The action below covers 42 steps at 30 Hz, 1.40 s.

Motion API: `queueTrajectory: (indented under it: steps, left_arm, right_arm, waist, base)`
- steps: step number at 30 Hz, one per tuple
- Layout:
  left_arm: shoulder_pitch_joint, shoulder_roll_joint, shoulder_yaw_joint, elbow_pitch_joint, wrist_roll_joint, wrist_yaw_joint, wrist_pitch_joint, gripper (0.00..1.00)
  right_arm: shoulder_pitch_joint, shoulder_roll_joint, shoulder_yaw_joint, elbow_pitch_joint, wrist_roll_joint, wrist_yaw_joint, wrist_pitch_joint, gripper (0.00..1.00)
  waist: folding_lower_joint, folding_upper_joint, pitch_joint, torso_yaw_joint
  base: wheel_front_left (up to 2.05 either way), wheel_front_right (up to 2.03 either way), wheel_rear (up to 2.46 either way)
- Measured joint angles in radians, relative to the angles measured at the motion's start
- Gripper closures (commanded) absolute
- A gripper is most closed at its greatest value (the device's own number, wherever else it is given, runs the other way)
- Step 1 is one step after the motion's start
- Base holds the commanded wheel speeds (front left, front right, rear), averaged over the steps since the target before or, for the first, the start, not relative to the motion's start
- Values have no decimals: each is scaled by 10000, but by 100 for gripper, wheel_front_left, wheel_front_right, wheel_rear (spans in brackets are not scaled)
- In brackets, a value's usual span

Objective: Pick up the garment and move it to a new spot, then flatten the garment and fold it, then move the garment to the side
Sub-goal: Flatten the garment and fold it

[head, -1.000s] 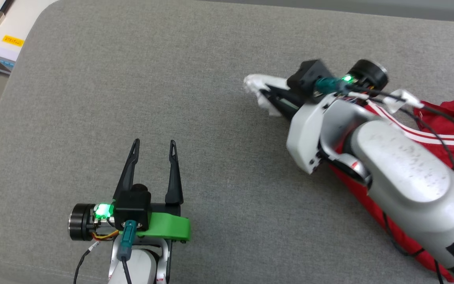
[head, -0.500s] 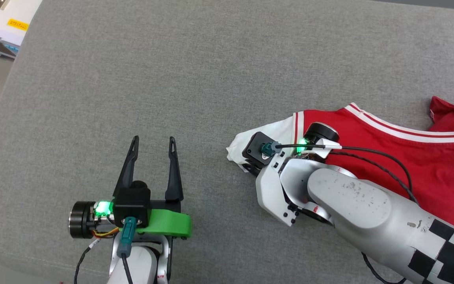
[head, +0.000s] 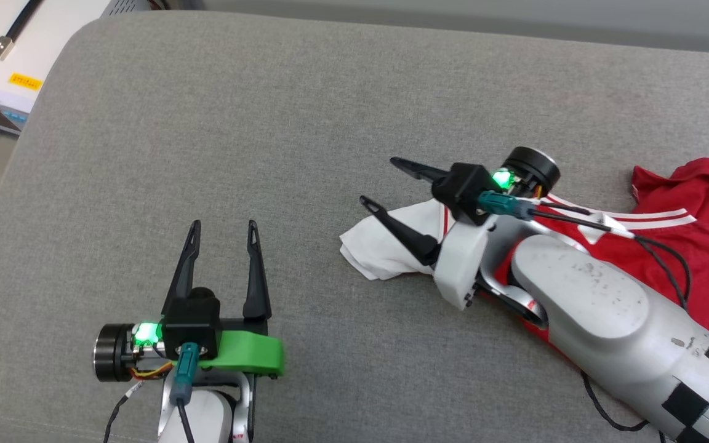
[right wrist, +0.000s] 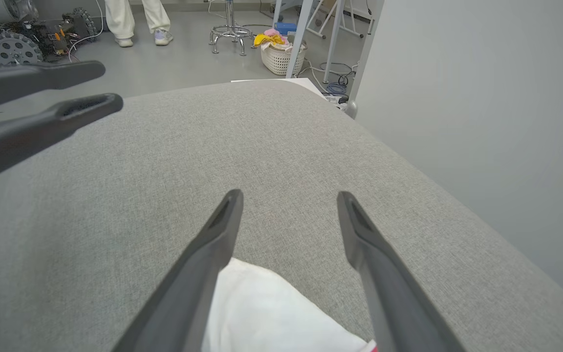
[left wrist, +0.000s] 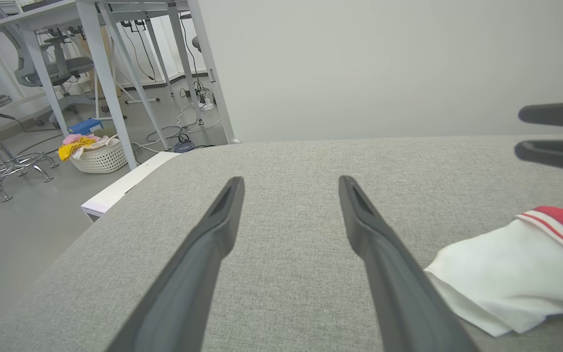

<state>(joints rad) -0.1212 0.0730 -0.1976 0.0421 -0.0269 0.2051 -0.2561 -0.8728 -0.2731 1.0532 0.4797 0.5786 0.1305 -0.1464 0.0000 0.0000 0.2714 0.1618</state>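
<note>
Grey woven cushion (head: 207, 123), rounded corner; thin red-white garment (head: 705, 258) crumpled flat.

All views are lit brightly and evenly by soft, diffuse light, seemingly from above. Only faint, soft-edged shadows are cast on the grey surface (head: 207, 123) beneath the right claw (head: 378, 181) and the left claw (head: 223, 225). The green lamp (head: 502, 178) on the right wrist is blown out to near white at its centre. The head view is rendered sharp. In the wrist views, straight lines are bowed toward the edges by the wide lens, and the fingers (left wrist: 188, 283) are softened close to the bottom edge. The white sleeve of the garment (left wrist: 506, 274) is nearly overexposed, with little fold detail kept.
</note>
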Motion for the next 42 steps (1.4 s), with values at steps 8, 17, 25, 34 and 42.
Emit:
queueTrajectory:
  steps: [8, 17, 25, 34, 42]
  left_arm:
    - [230, 282, 146, -90, 13, -130, 0, 0]
    - [451, 451, 278, -150, 13, -161, 0, 0]
    - [631, 470, 307, -178, 13, -167, 0, 0]
    - [539, 698, 320, -199, -178, -968, 0, 0]
    - [-1641, 1730, 67, 957, -803, -2871, 399, 0]
  right_arm:
    - [2042, -349, -4192, -1243, -2073, 8, -976, 0]
    - [5094, 562, -8516, -3666, -4295, 8, -1064, 0]
    - [6980, 1323, -10855, -4750, -4986, 8, -1062, 0]
    - [8663, 1893, -11610, -5745, -5538, 8, -1062, 0]
    - [8717, 1883, -10989, -6078, -5285, 8, -1062, 0]
  waist:
    - [0, 0, -592, -435]
    - [0, 0, -1007, -964]
    - [0, 0, -1212, -1265]
    - [0, 0, -1230, -1332]
    - [0, 0, -1110, -1459]
  base:
    - [0, 0, 0]
    - [0, 0, 0]
    - [0, 0, 0]
    - [0, 0, 0]
    - [0, 0, 0]
